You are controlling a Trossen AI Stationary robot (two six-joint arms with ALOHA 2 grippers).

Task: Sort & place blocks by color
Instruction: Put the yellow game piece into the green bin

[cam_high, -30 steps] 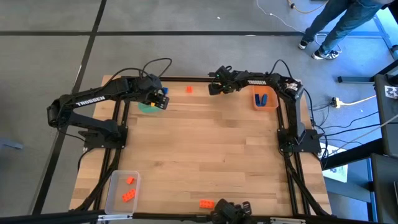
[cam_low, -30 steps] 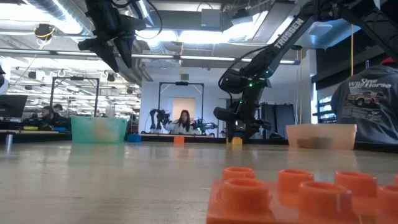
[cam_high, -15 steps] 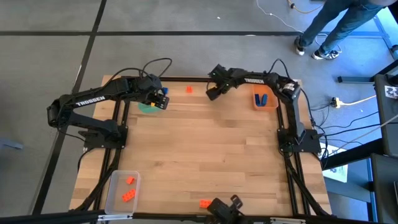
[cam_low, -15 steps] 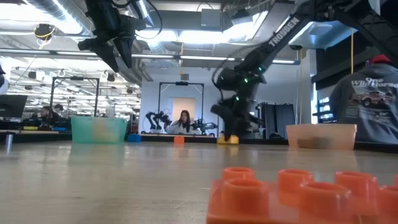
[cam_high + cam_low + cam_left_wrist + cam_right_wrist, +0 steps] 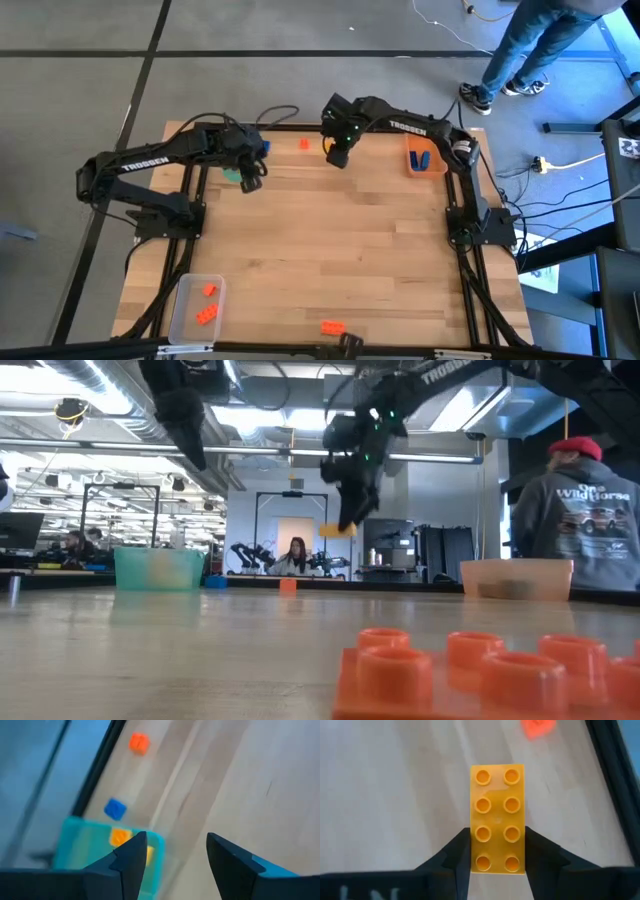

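My right gripper [image 5: 335,152] hangs over the table's far middle, shut on a yellow eight-stud brick [image 5: 497,820], which the low view also shows as the yellow brick [image 5: 338,530] in the air. My left gripper [image 5: 172,855] stands open above the green bin [image 5: 236,176], which holds yellow blocks [image 5: 120,837]. A blue block [image 5: 262,148] and an orange-red block [image 5: 304,144] lie on the table by the far edge. Another orange-red brick [image 5: 332,326] lies at the near edge. My right gripper pinches the yellow brick's two long sides [image 5: 480,862] between its two fingers, at the brick's end nearest the wrist. The fingers [image 5: 540,855] slant steeply down from above and lie along the brick. The brick is lifted clear of the table, studs toward the camera.
An orange bin [image 5: 425,160] with blue blocks stands at the far right. A clear bin [image 5: 195,305] with orange-red blocks sits at the near left corner. A person [image 5: 575,520] stands beyond the table's right side. The table's middle is bare wood.
My right gripper has risen from the table with the yellow brick, moved toward the table's left and rolled its wrist; the brick, which lay on the table, now hangs clear. My left gripper has rolled about its own axis while staying over the green bin.
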